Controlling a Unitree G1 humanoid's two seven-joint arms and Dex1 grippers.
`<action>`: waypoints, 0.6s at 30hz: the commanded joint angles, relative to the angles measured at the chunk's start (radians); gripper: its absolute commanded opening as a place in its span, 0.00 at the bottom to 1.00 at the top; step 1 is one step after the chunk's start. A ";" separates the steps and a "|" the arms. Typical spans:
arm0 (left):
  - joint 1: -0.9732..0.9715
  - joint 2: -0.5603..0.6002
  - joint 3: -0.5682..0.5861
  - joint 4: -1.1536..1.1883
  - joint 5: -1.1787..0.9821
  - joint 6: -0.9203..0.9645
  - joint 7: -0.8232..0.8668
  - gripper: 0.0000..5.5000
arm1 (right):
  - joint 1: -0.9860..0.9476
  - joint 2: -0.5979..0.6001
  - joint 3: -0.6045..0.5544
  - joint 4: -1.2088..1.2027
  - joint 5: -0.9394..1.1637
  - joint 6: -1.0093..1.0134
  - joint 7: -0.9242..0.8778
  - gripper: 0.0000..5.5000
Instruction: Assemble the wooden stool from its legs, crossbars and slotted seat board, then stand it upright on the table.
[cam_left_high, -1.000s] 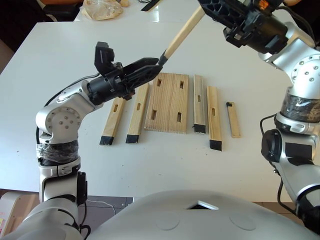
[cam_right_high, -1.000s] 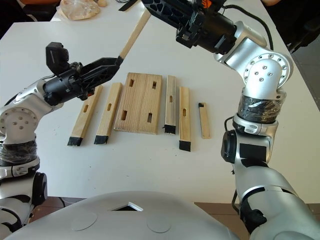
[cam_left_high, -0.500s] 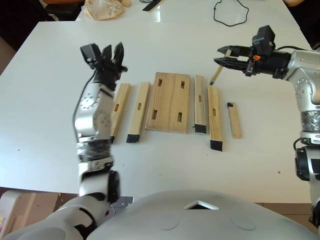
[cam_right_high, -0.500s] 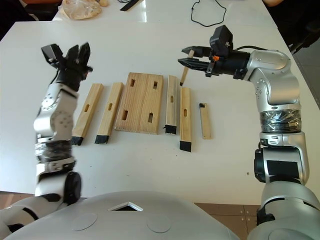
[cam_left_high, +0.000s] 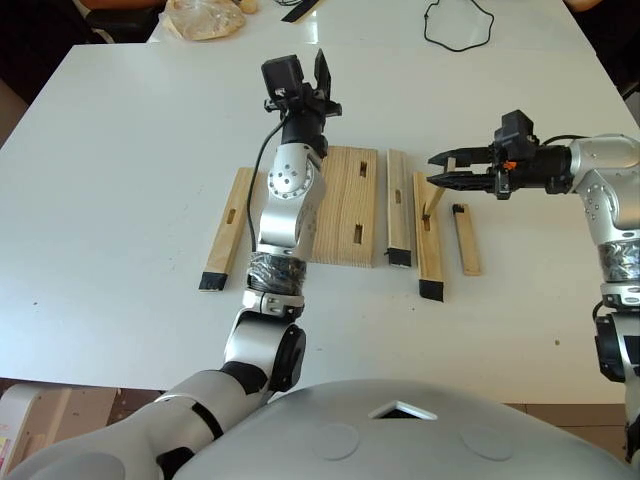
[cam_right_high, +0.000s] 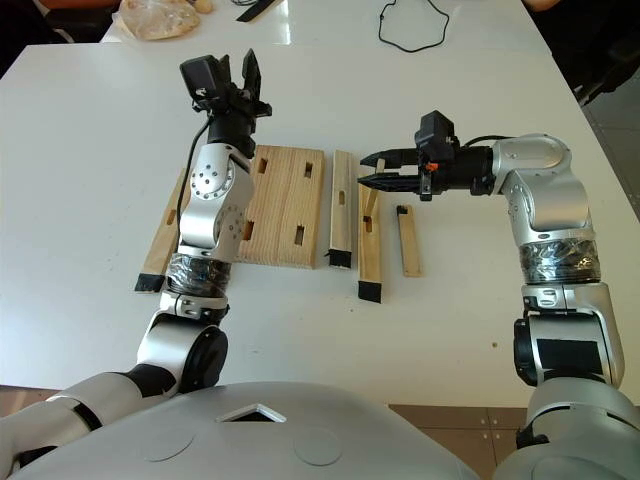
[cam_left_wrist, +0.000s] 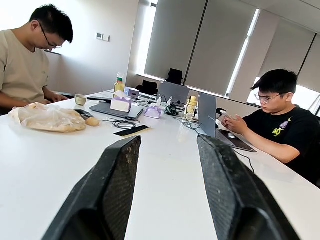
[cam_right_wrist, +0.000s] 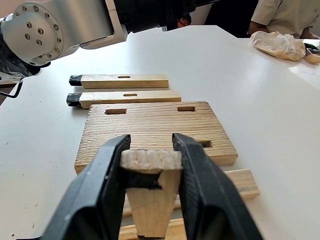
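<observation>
The slotted seat board (cam_left_high: 345, 205) lies flat mid-table, with two legs (cam_left_high: 228, 228) to its left and two legs (cam_left_high: 399, 205) (cam_left_high: 429, 250) to its right. A short crossbar (cam_left_high: 466, 242) lies farthest right. My right gripper (cam_left_high: 441, 170) is shut on another crossbar (cam_right_high: 368, 205), which hangs tilted down with its low end at the slot of the nearer right leg. In the right wrist view the crossbar's end (cam_right_wrist: 150, 192) sits between the pads. My left gripper (cam_left_high: 315, 82) is open and raised beyond the board's far edge, while its forearm covers the board's left side.
A plastic bag (cam_left_high: 205, 18) and a black cable (cam_left_high: 455, 20) lie on the table behind. White tabletop (cam_left_high: 120, 150) stretches wide to the left and in front of the parts.
My left arm swung from the far left across to above the seat board, gripper open. My right gripper brought the crossbar lower and nearer, down onto the right leg.
</observation>
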 joint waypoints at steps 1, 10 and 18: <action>0.004 -0.007 0.015 0.003 -0.009 0.027 -0.008 0.38 | 0.022 -0.014 -0.006 -0.033 0.002 0.004 0.014 0.24; 0.002 -0.006 0.033 0.005 -0.012 0.034 -0.007 0.38 | 0.026 -0.030 -0.013 -0.023 -0.011 -0.017 0.041 0.24; -0.002 -0.008 0.034 0.009 -0.008 0.033 -0.011 0.38 | 0.000 -0.028 -0.006 0.041 -0.033 -0.078 0.066 0.24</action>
